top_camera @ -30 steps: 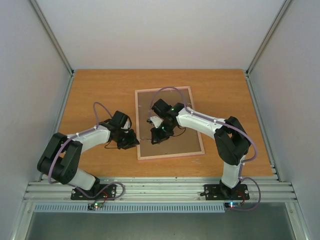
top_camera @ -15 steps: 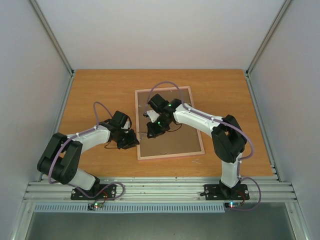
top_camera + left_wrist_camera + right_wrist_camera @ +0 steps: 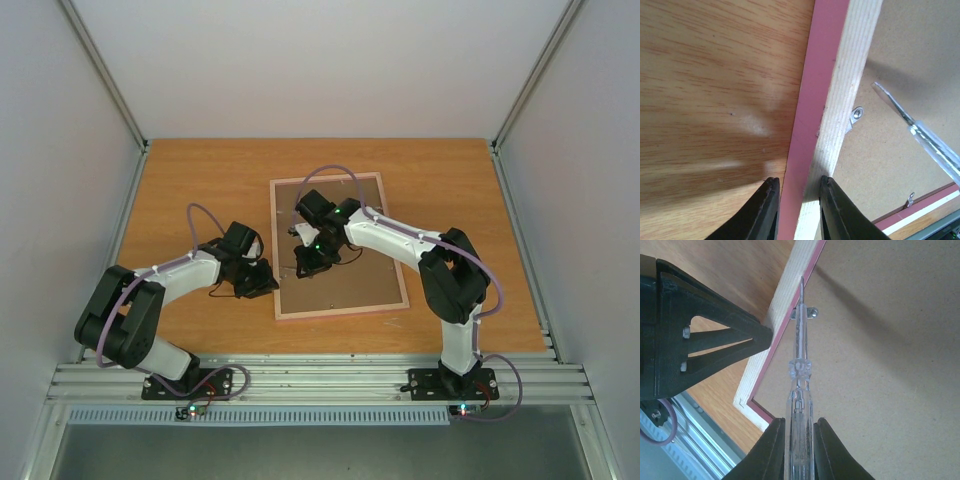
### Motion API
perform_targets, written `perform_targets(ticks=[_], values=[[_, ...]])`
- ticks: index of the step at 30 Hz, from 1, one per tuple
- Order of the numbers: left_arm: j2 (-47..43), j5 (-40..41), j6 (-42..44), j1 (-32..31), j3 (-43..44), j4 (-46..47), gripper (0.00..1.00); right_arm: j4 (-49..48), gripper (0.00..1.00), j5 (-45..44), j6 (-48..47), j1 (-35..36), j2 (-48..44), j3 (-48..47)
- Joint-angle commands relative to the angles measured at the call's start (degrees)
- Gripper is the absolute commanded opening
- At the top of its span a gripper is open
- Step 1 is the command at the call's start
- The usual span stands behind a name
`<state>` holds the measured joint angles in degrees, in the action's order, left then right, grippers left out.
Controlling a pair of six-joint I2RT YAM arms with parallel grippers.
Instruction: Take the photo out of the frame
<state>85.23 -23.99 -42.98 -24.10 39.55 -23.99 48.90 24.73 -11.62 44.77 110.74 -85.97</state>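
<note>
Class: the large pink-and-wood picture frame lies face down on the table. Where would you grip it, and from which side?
Take the pink-and-wood picture frame by its left rail, coming from the outer left side. It lies flat and face down, so that narrow raised rail is likely what fits between fingers; the flat brown backing board offers no edge. The left pincer straddles it there.

L arm point(image 3: 185, 272), R arm point(image 3: 395, 238): white links, black joints, lilac cable point(image 3: 190, 222) looped along each; black base plates point(image 3: 195, 383) w/ red/green LEDs point(image 3: 459, 408); black tapered jaws.
</note>
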Motion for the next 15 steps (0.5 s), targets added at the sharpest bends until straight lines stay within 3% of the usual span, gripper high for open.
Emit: perform_targets(ticks=[1, 15], values=[[0.99, 1.66, 1.22, -0.16, 0.12, -2.29, 0.23, 0.62, 0.01, -0.67, 0.93, -0.06, -0.59, 0.28], [1.38, 1.53, 1.41, -0.16, -0.02, -2.09, 0.23, 3.36, 0.01, 2.17, 0.15, 0.20, 2.58, -0.77]])
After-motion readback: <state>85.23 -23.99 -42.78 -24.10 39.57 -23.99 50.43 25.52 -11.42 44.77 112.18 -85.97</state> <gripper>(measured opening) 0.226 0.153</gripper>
